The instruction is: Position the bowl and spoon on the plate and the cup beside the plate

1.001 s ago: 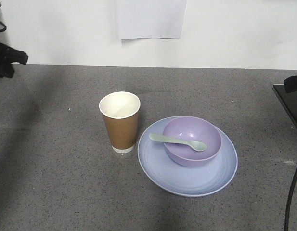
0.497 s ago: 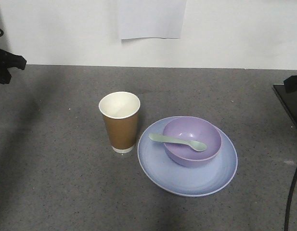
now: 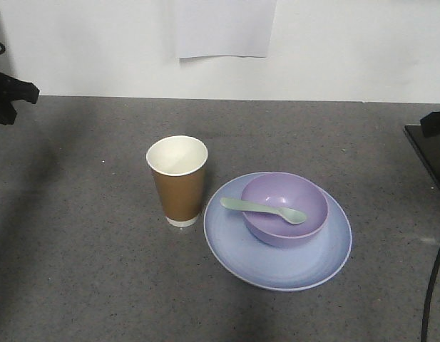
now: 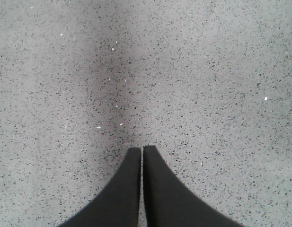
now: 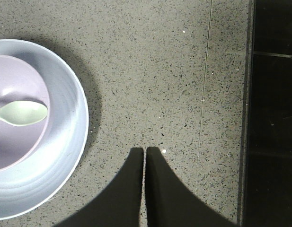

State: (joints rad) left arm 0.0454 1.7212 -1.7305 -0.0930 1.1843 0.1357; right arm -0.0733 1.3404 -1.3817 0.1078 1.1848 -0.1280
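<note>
Four task items sit together near the middle of the speckled grey countertop (image 3: 77, 271). The plate (image 3: 277, 265) lies flat, and the bowl (image 3: 284, 209) stands on its far half, upright and open to the top. The spoon (image 3: 263, 209) rests across the bowl — its long axis runs nearly left to right in the front view, tilted slightly, with the handle end poking out over the bowl's left rim above the plate and the scoop end lying inside the bowl toward the right. The cup (image 3: 177, 179) stands upright just beside the plate's left edge, mouth up; whether it touches the plate I cannot tell.

Both arms are well apart from the dishes. The left gripper (image 4: 142, 150) hangs over bare countertop with its two dark fingers pressed almost together, only a thin slit between them, holding nothing. The right gripper (image 5: 145, 151) is likewise closed to a slit and empty, poised over the countertop to the right of the plate (the plate's rim and the spoon's scoop show at the left of its wrist view) — a black panel (image 5: 273, 113) borders the counter on its other side.
</note>
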